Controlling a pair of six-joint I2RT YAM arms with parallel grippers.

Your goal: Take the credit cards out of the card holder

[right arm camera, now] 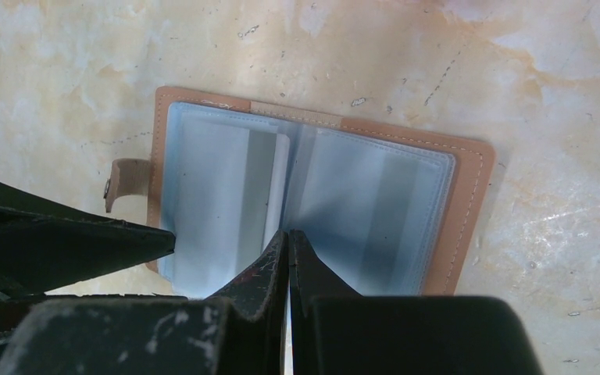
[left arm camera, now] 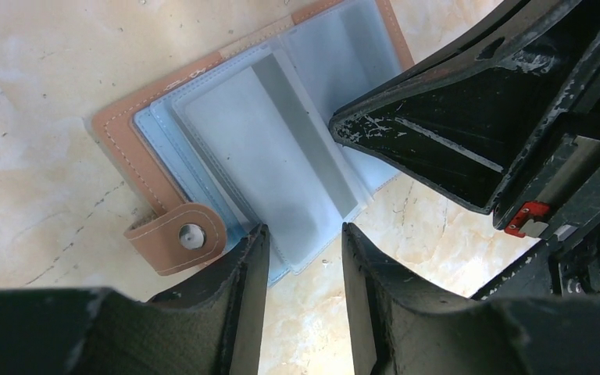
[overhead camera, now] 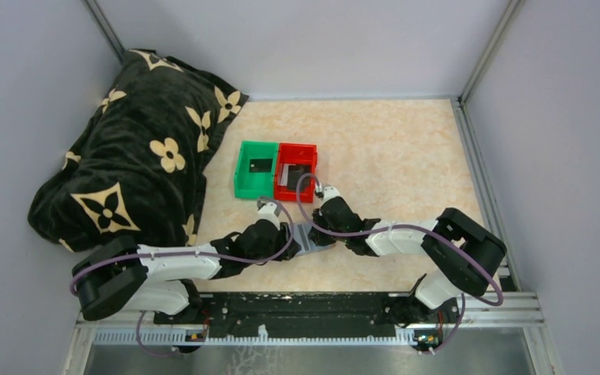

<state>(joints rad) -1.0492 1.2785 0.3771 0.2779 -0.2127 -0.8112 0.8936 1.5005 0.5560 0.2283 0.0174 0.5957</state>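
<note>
The card holder (left arm camera: 203, 86) lies open on the table, tan outside with pale blue-grey sleeves; it also shows in the right wrist view (right arm camera: 469, 195) and, mostly hidden, between the arms in the top view (overhead camera: 304, 237). Grey bands show through the sleeves (left arm camera: 305, 133); I cannot tell if they are cards. My left gripper (left arm camera: 305, 233) is open, its jaws either side of the sleeves' near edge, beside the snap tab (left arm camera: 180, 238). My right gripper (right arm camera: 287, 234) is shut, its tip resting on the sleeves at the centre fold. One dark card lies in the green bin (overhead camera: 259, 165) and a larger dark item with a pale strip in the red bin (overhead camera: 297, 173).
The green bin (overhead camera: 244, 176) and red bin (overhead camera: 281, 187) stand side by side just beyond the grippers. A black flowered blanket (overhead camera: 133, 164) is heaped at the left. Grey walls close in the table on the left, the right and the far side.
</note>
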